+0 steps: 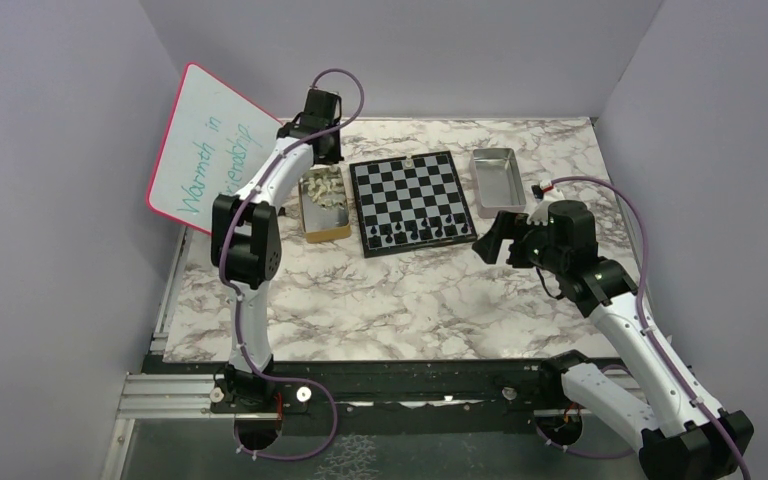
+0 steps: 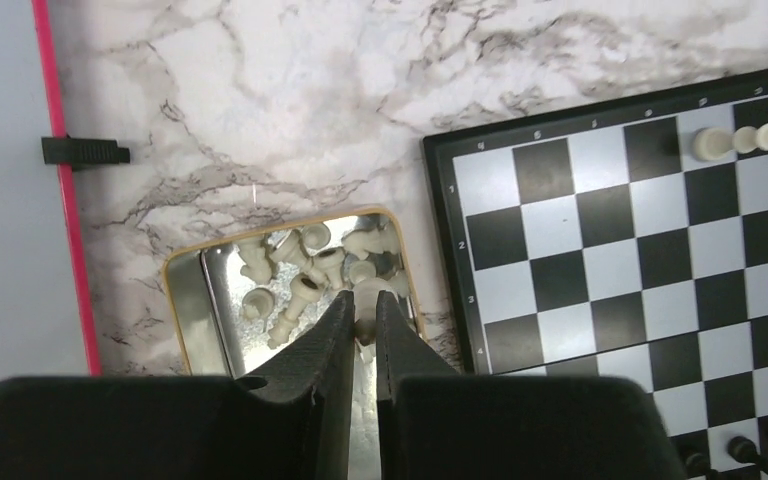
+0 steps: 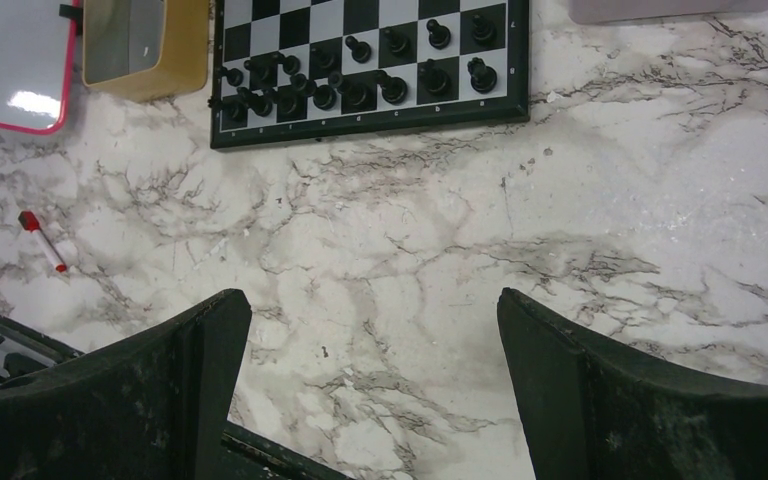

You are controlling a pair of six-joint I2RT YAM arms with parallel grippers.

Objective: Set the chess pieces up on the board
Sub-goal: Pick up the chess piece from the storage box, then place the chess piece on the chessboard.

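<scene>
The board (image 1: 412, 196) lies at the table's back middle. Black pieces (image 1: 418, 231) fill its two near rows and also show in the right wrist view (image 3: 360, 88). One pale piece stands at its far edge. More pale pieces (image 2: 305, 262) lie loose in a gold-rimmed tray (image 2: 182, 300) left of the board. My left gripper (image 2: 364, 308) hangs over this tray, shut on a pale piece (image 2: 367, 300) held between its fingertips. My right gripper (image 3: 370, 330) is open and empty, above bare marble right of the board's near corner (image 1: 487, 243).
An empty metal tray (image 1: 497, 180) stands right of the board. A pink-rimmed whiteboard (image 1: 210, 150) leans at the back left wall. A small red-capped marker (image 3: 42, 240) lies on the marble near the left front. Walls close in on three sides.
</scene>
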